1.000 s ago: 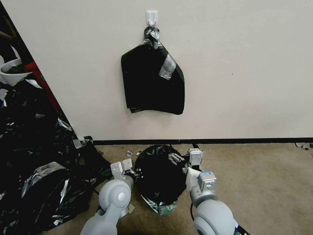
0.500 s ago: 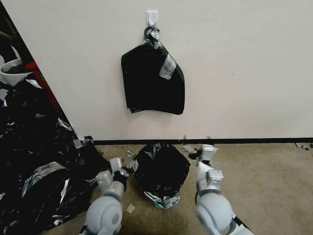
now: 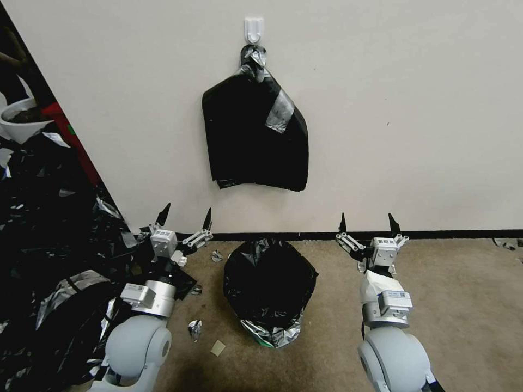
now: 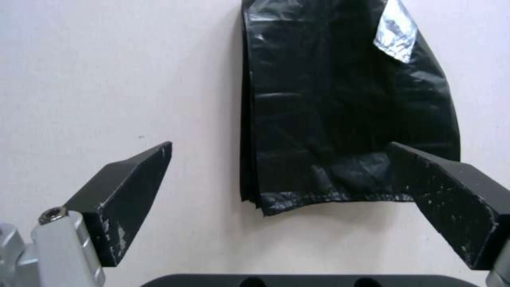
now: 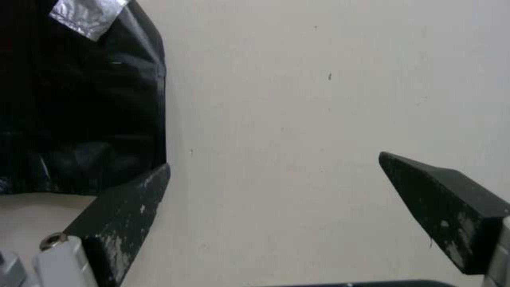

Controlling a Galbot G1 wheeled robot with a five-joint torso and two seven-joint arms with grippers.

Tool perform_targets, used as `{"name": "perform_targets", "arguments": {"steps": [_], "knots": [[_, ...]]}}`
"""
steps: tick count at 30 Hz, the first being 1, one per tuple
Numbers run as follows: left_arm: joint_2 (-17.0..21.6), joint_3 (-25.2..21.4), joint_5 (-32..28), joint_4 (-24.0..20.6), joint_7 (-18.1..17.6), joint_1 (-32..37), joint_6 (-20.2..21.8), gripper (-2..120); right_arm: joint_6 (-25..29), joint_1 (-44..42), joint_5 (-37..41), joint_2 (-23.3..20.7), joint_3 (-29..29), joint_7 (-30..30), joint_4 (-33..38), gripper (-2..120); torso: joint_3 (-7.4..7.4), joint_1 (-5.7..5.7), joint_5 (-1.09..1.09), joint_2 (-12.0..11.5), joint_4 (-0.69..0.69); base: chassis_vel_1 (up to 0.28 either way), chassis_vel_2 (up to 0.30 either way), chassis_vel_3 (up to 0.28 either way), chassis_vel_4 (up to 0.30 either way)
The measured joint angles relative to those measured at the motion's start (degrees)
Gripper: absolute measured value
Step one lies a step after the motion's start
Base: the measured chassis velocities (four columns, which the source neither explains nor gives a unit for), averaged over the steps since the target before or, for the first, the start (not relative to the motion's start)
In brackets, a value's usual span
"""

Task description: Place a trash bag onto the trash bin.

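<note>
Beige carpet against a cream wall. Black trash bag (image 3: 270, 286) draped over the trash bin, hiding the bin almost entirely; near hem crumpled on the floor. Thin, slippery, feather-light film: best pinched at the rim folds. Left gripper (image 3: 184, 219) and right gripper (image 3: 368, 223) raised either side, jaws spread, empty.

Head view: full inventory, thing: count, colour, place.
trash bag: 1, glossy black, draped over the trash bin on the carpet, centre
stack of bags: 1, black with grey tape, hanging from wall hook
plastic sheeting: 1 heap, black, floor at left
white bowl: 1, far left
scraps: few, silvery, carpet near bag
left gripper: open, left of bag, pointing up
right gripper: open, right of bag, pointing up
</note>
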Motion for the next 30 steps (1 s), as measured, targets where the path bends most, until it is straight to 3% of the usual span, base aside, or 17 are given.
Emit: {"name": "perform_targets", "arguments": {"steps": [30], "knots": [[-0.02,0.25,-0.57,0.00,-0.73,-0.04,0.74,100,-0.21,0.17,0.40,-0.21,-0.38,0.28,-0.01,100,0.00,0.00,0.00,0.00,0.00,0.000,0.000,0.000,0.000]]}}
